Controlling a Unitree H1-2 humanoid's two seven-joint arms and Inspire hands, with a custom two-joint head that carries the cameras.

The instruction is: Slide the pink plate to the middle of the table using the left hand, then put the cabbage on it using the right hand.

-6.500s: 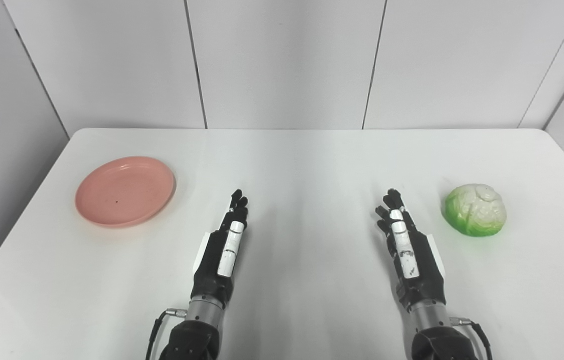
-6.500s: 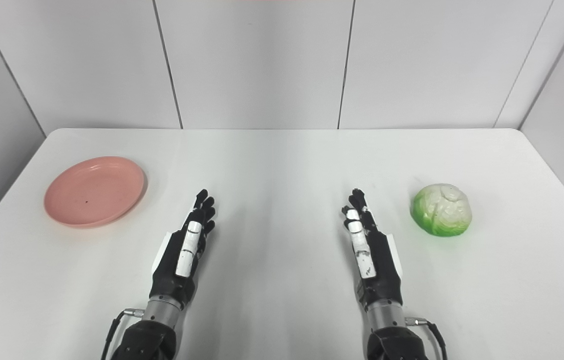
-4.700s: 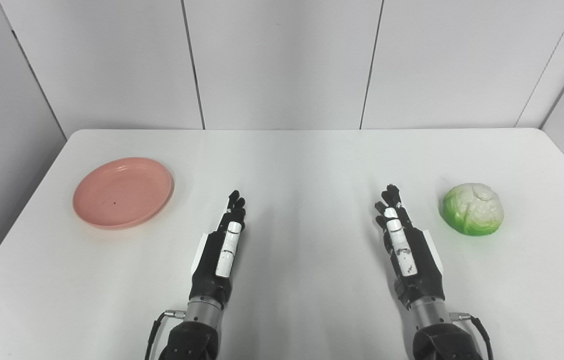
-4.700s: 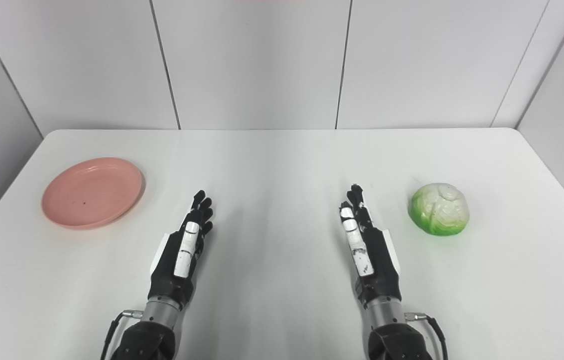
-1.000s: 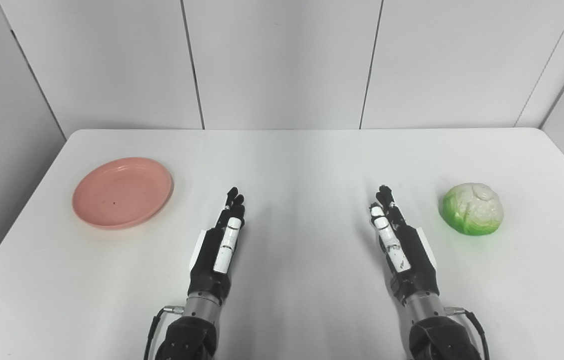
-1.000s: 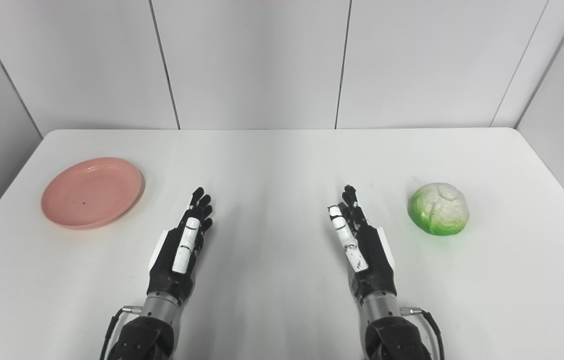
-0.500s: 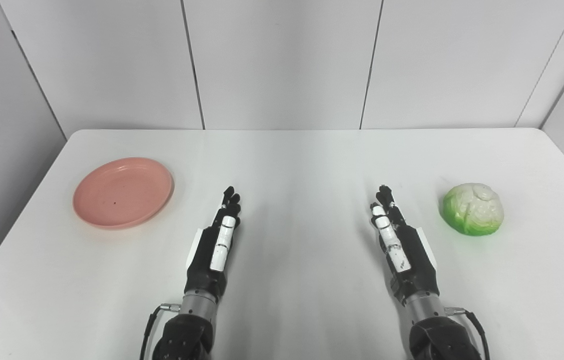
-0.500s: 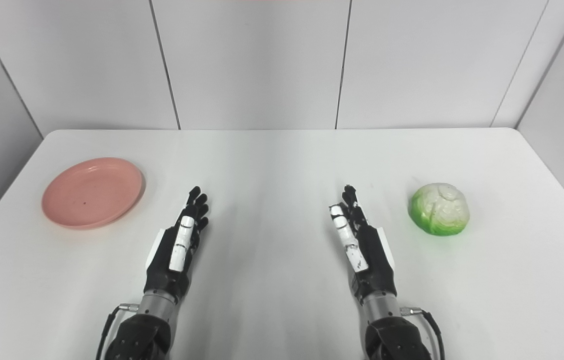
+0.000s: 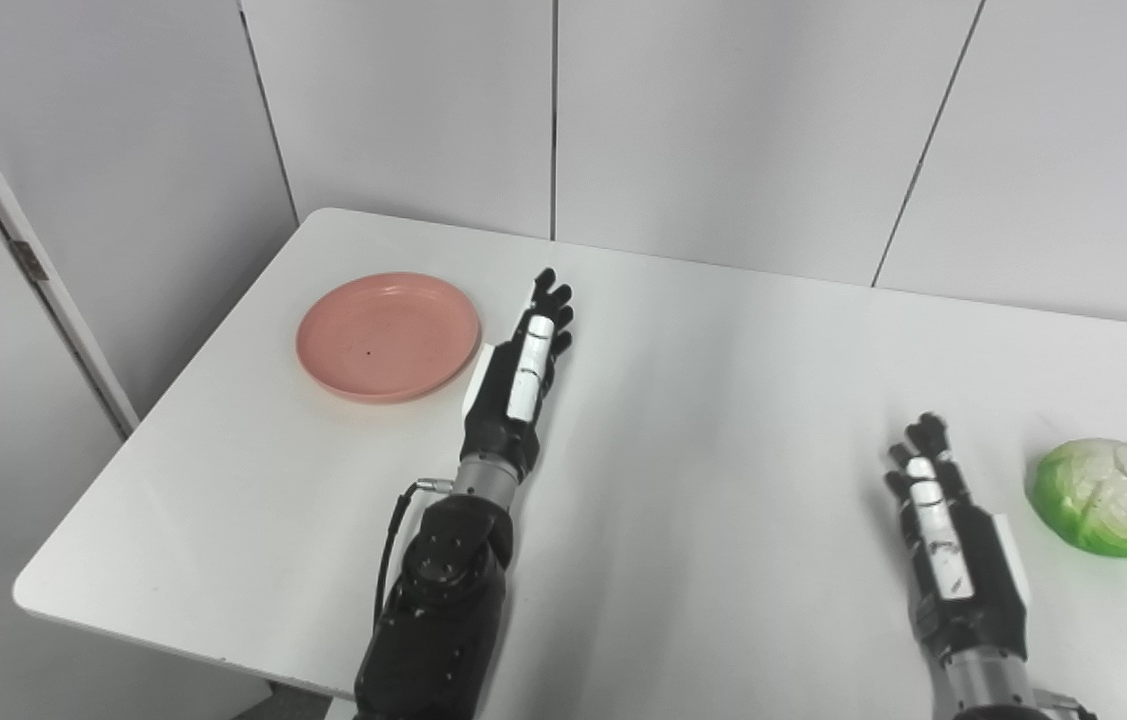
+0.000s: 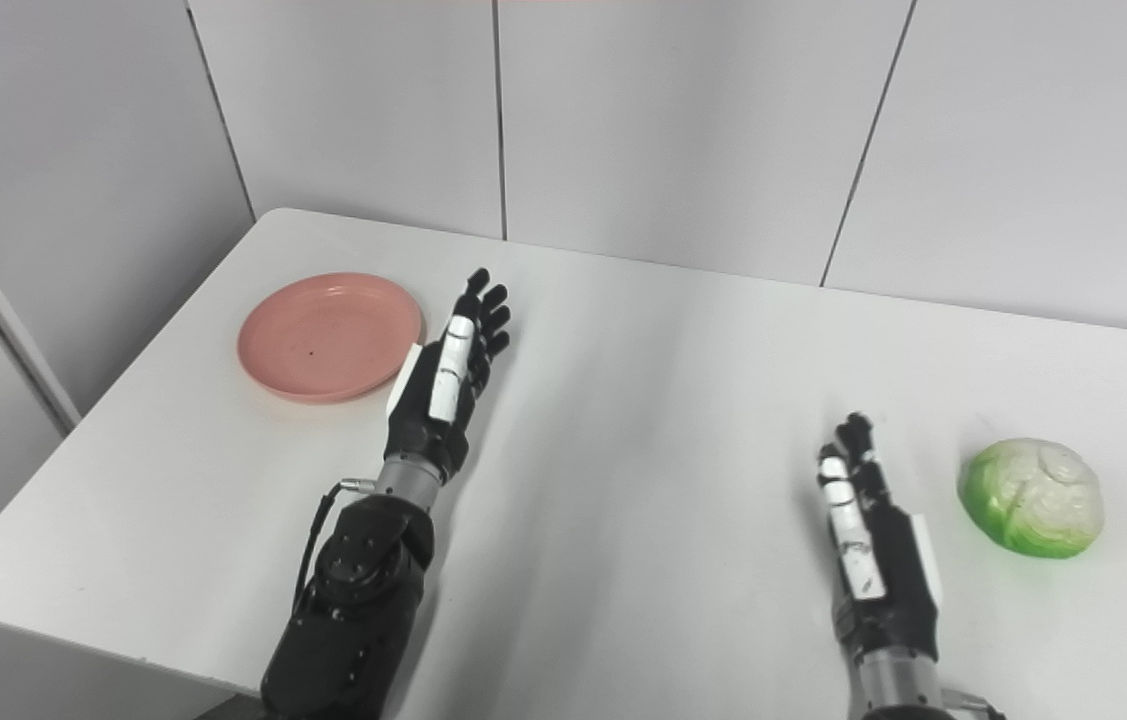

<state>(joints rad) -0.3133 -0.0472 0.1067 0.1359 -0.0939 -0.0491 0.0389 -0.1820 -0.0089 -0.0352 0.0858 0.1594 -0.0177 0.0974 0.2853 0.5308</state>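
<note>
Currently the pink plate (image 9: 388, 336) sits flat on the white tabletop (image 9: 703, 420) near its far left corner, close to the left edge, round, shallow, smooth matte with a raised rim and a tiny dark speck inside. Left robot hand (image 9: 520, 367) is just right of the plate, nearly at its rim but contact can't be told, fingers straight and spread, released, holding nothing; black with a white strip along the top. Wide bare smooth tabletop runs right of the plate toward the middle, lots of room to slide. Cabbage (image 9: 1106, 497) lies far right of the plate, well apart, a rounded dome, green at the base and pale wrinkled leaves on top, glossy like plastic. Right robot hand (image 9: 953, 552) is just left of the cabbage, not touching, fingers extended, released and empty.
</note>
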